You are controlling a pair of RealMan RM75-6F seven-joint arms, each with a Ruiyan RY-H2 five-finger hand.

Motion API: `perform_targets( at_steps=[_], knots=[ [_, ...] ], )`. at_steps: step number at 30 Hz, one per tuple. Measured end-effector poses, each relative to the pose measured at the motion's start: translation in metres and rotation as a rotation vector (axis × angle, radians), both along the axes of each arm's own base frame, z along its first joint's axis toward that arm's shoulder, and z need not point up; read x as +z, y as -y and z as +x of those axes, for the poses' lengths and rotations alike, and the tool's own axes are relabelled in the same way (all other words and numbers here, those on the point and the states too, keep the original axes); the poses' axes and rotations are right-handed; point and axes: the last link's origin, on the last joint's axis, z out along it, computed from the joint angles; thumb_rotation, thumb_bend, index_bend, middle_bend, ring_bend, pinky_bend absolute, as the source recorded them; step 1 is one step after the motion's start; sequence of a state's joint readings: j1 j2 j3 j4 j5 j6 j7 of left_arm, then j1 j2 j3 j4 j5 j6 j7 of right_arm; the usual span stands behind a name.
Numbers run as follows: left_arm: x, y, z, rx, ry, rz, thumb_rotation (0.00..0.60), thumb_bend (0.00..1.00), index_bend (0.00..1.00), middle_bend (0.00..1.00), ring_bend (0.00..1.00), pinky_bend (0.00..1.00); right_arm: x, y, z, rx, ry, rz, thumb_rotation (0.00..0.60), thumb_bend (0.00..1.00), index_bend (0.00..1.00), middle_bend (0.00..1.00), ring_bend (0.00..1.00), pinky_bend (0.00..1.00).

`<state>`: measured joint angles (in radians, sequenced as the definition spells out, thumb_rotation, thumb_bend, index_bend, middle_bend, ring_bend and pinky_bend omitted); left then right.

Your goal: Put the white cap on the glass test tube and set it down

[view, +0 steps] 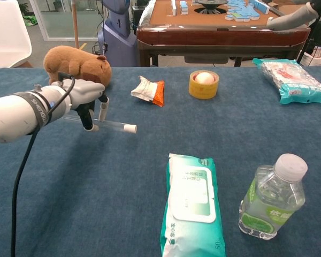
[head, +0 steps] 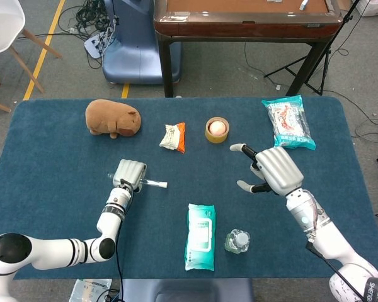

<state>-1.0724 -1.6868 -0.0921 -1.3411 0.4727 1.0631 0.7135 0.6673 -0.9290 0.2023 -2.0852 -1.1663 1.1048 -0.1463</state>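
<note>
The glass test tube (view: 111,125) lies almost level just above or on the blue cloth, with the white cap (view: 130,128) fitted on its right end. My left hand (view: 83,97) grips the tube near its left part, fingers curled over it. In the head view the same left hand (head: 128,173) sits left of centre, the tube (head: 152,184) sticking out to its right. My right hand (head: 272,170) hovers well to the right with fingers apart, holding nothing; in the chest view only a right fingertip (view: 289,18) shows at the top right.
A wet-wipes pack (head: 201,236) and a small water bottle (head: 237,241) lie near the front. Behind are a brown plush toy (head: 113,118), a snack wrapper (head: 174,137), a tape roll with an egg (head: 217,129) and a teal snack bag (head: 288,123).
</note>
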Motion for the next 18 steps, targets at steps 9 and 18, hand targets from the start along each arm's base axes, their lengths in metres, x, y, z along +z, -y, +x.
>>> perform_targets(
  at_steps=[9, 18],
  knots=[
    [-0.013, -0.002, -0.005, 0.033, -0.020, -0.034, 0.600, 0.27, 0.44, 1.00, 1.00, 1.00, 0.000, 0.000, -0.008, -0.025, 0.012, 0.007, 0.600, 0.21, 0.24, 1.00, 1.00, 1.00],
    [-0.004, 0.000, -0.002, 0.038, 0.002, -0.041, 0.600, 0.27, 0.24, 1.00, 1.00, 1.00, 0.003, 0.001, -0.011, -0.029, 0.027, 0.001, 0.600, 0.21, 0.24, 1.00, 1.00, 1.00]
  ],
)
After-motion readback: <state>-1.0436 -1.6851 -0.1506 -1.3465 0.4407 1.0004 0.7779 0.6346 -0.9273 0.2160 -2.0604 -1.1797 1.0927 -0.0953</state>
